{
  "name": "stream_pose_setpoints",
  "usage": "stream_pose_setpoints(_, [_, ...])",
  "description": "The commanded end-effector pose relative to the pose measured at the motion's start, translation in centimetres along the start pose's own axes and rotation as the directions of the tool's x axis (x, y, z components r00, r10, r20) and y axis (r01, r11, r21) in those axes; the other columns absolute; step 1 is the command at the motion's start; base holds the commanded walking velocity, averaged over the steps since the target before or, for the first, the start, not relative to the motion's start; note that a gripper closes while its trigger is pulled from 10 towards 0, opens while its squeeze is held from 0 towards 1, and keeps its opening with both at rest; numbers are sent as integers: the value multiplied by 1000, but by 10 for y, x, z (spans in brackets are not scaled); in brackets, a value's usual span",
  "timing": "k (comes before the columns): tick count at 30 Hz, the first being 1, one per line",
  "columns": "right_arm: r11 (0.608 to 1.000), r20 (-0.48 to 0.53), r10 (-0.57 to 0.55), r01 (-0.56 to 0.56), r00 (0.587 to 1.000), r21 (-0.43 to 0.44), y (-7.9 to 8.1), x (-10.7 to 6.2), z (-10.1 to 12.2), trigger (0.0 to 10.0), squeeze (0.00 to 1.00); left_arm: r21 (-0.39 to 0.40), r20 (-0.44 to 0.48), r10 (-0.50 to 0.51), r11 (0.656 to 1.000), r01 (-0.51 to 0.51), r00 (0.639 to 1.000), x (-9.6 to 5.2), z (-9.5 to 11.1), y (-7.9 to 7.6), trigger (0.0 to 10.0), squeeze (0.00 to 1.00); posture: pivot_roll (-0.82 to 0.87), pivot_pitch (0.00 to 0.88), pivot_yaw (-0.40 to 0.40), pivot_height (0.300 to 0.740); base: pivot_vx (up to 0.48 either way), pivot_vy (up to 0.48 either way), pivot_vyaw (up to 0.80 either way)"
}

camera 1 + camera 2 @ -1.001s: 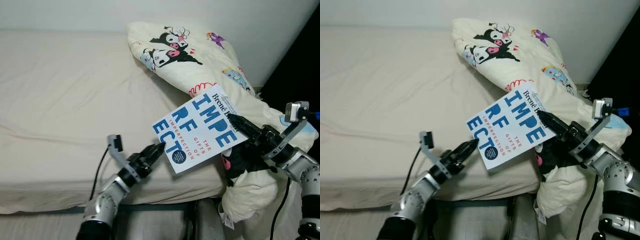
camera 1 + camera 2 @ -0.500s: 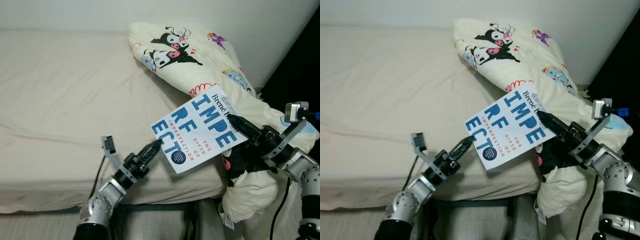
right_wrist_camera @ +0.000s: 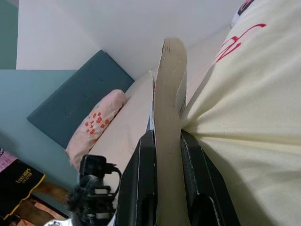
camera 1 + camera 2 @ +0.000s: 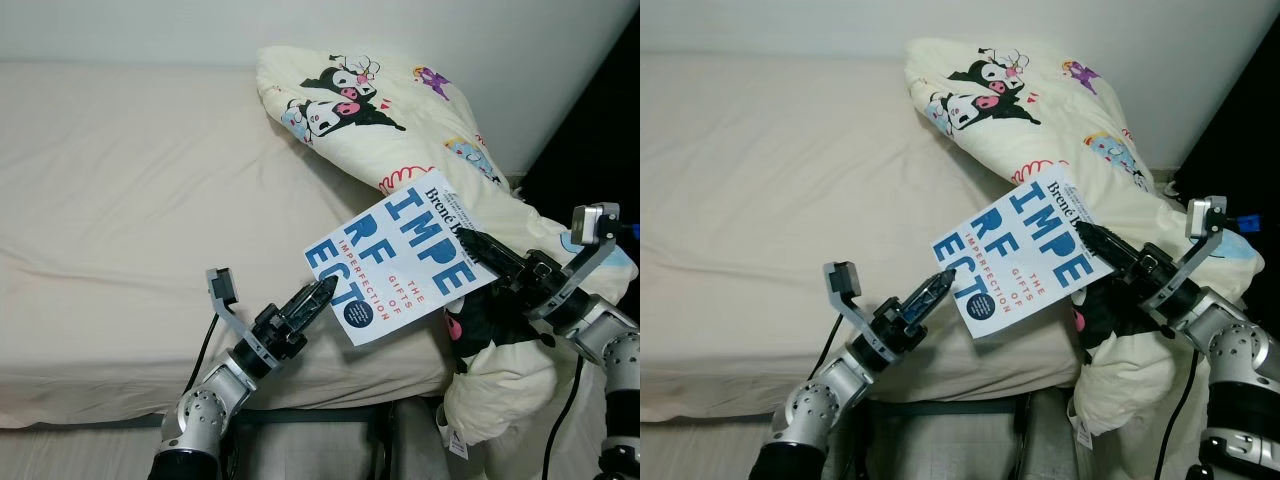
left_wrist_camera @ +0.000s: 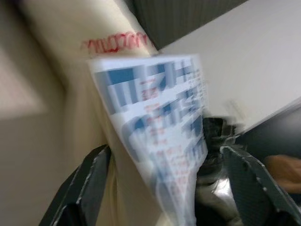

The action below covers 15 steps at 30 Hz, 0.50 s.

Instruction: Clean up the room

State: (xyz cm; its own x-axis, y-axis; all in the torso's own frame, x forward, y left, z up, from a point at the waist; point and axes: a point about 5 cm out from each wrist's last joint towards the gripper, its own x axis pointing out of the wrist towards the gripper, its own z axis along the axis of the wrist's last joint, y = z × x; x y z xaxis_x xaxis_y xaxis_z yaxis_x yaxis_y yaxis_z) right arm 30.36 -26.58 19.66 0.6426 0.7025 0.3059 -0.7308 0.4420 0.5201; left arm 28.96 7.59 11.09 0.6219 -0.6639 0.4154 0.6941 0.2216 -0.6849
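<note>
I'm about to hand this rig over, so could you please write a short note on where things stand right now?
Right gripper: shut on the book, pinching its edge and holding it up over the bed's corner, beside the printed duvet.
Left gripper: fingers open, tips at the book's opposite lower corner, not yet gripping.
Done: book is lifted.
Left: probably a second grip or handover, then put the book away; the duvet lies bunched at the bed's end.
</note>
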Motion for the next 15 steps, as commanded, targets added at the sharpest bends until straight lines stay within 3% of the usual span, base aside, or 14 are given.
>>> stream_pose_setpoints(1, [995,28,95,-94,995,-27,11,1,10,0,0,45,-22,107,993,-106,994,-2,-9,10,10000,1000,-33,165,-54,530,0,0,0])
stream_pose_setpoints(9, [995,28,96,-96,995,-26,12,1,10,0,0,50,-1,137,989,-137,991,0,-3,12,10000,1000,-32,167,-54,530,0,0,0])
stream_pose_setpoints(15, [995,27,100,-99,995,-23,12,1,10,0,0,-2,46,98,995,-98,994,7,-1,6,10000,1000,-33,168,-54,530,0,0,0])
